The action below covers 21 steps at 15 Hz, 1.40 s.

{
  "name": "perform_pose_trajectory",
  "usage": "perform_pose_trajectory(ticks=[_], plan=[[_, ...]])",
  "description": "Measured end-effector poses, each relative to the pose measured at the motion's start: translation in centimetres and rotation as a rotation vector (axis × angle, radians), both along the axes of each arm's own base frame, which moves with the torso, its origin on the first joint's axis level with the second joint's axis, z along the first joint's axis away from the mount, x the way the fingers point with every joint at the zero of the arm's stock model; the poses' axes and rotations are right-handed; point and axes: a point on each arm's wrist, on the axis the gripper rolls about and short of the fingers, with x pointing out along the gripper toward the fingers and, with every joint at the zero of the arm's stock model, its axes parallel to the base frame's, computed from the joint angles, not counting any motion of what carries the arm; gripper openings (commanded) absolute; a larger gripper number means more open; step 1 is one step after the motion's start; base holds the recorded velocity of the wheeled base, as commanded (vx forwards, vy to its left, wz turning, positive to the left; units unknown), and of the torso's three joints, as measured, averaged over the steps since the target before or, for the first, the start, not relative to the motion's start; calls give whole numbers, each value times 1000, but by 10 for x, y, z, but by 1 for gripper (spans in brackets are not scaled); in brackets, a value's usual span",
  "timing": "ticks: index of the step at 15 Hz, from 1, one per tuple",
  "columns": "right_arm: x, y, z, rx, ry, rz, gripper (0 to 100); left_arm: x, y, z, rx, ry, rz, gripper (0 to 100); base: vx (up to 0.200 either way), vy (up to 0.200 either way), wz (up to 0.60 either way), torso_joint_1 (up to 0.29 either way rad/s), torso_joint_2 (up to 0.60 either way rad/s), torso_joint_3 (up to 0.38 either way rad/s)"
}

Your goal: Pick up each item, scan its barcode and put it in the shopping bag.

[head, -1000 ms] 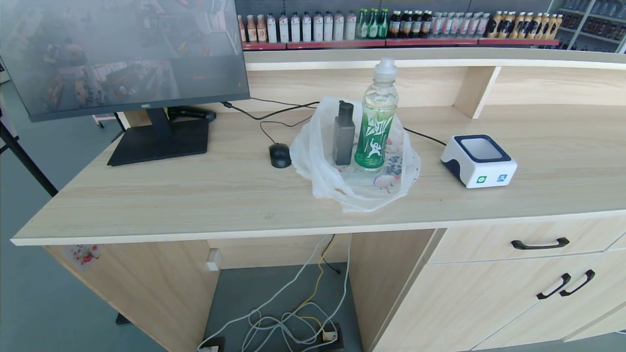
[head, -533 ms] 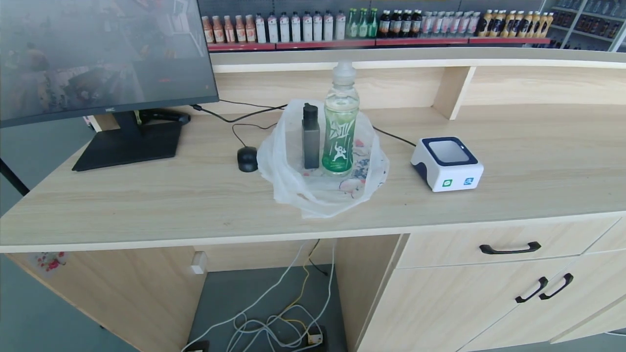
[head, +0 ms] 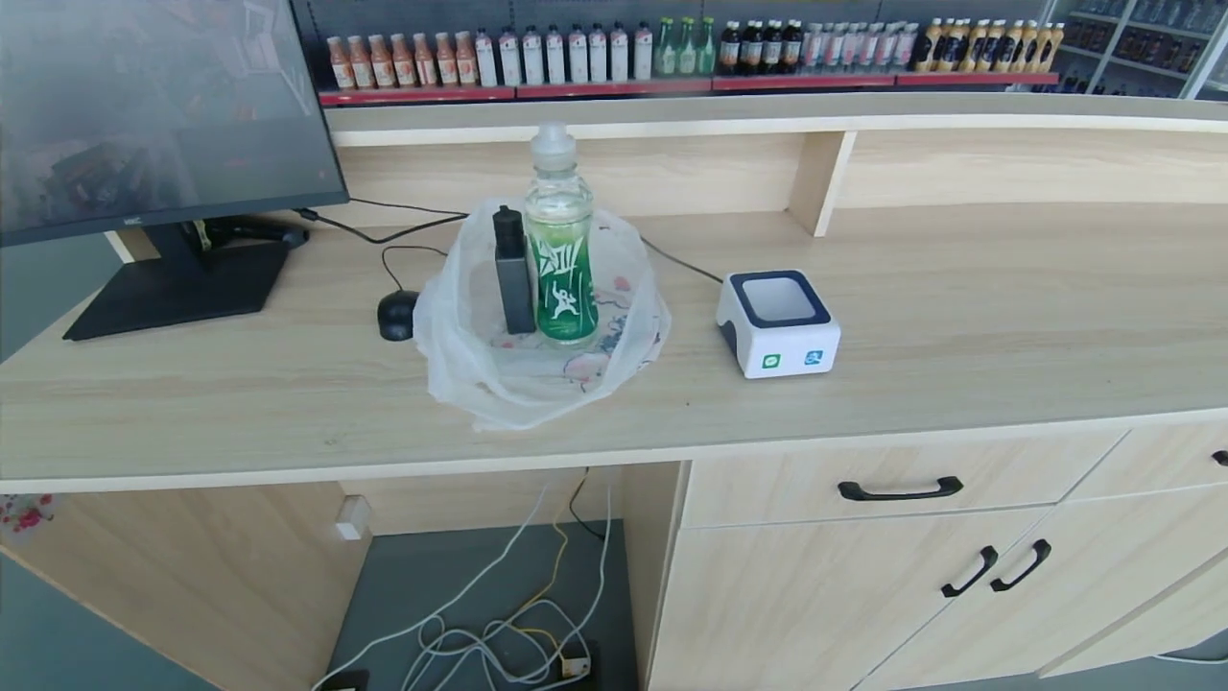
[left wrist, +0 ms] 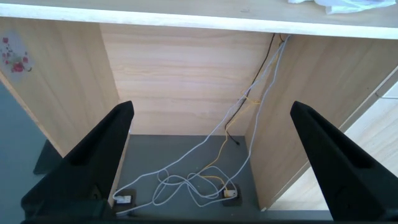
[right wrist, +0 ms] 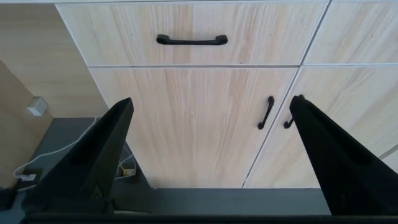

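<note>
A white plastic shopping bag (head: 459,357) lies open on the wooden counter (head: 959,317). Inside it stand a tall green drink bottle (head: 559,259) and, touching it on its left, a dark grey bottle (head: 514,278). To the bag's right sits a white and navy barcode scanner box (head: 777,321). My left gripper (left wrist: 211,155) is open below counter height, facing the knee space with its cables (left wrist: 205,174). My right gripper (right wrist: 211,155) is open too, facing the drawer front (right wrist: 191,41) and the cabinet doors.
A monitor (head: 144,106) on a black stand fills the counter's left end, with a black mouse (head: 396,315) beside the bag. A raised shelf (head: 767,110) runs along the counter's back. The counter right of the scanner is bare. Bottles line a store shelf (head: 672,48) behind.
The whole head view has slid left, so the camera has turned or moved right. The bag, the bottles and the scanner keep their places on the counter.
</note>
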Motion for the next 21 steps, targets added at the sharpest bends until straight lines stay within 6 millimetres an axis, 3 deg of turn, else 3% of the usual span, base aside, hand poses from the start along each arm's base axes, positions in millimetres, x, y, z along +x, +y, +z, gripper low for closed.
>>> perform_pose_trajectory(ticks=[10,19,21], plan=[[0,0,0,-1,1,0,100,0,0,0,1,0,0,100,0,-200,0,3,1,3],[0,0,0,-1,0,1,100,0,0,0,2,0,0,100,0,0,0,0,0,0],[0,0,0,-1,0,1,100,0,0,0,2,0,0,100,200,0,0,5,-7,5]])
